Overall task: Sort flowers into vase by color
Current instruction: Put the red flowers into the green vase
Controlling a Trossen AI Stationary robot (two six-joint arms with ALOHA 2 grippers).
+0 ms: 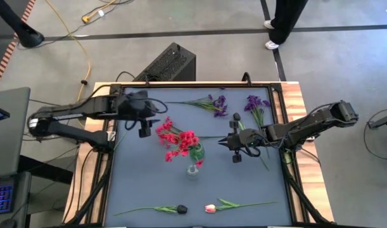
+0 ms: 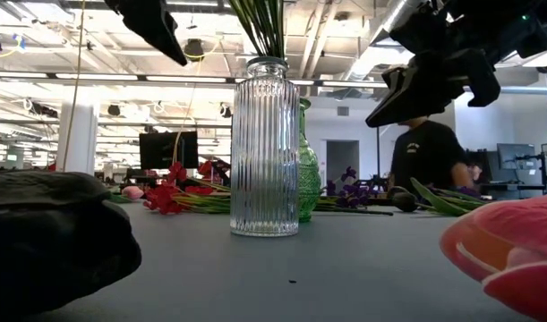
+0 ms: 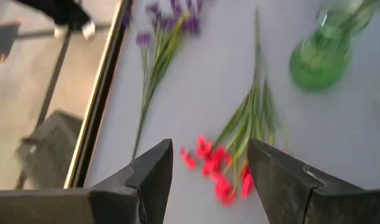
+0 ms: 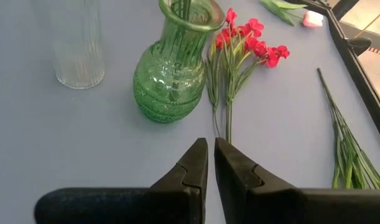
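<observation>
A green glass vase point(image 1: 196, 152) point(image 4: 172, 71) holds green stems with red blossoms above it. A clear ribbed vase point(image 1: 192, 170) point(image 2: 265, 148) stands next to it, and looks empty in the right wrist view. More red flowers point(image 1: 168, 132) point(image 3: 219, 169) point(image 4: 245, 43) lie on the mat beside the green vase. My left gripper point(image 1: 144, 130) point(image 3: 209, 177) hovers open above them. My right gripper point(image 1: 236, 149) point(image 4: 211, 171) is shut, right of the vases, holding nothing. Purple flowers point(image 1: 210, 103) point(image 1: 256, 106) lie near the far edge. A dark tulip point(image 1: 180, 209) and a pink tulip point(image 1: 210, 208) lie near the near edge.
The dark mat has a raised black frame point(image 1: 288, 158) on a wooden table. Long green stems point(image 4: 348, 152) lie under my right arm. A black box point(image 1: 168, 63) sits on the floor beyond the far edge. A person point(image 2: 425, 152) stands in the room behind.
</observation>
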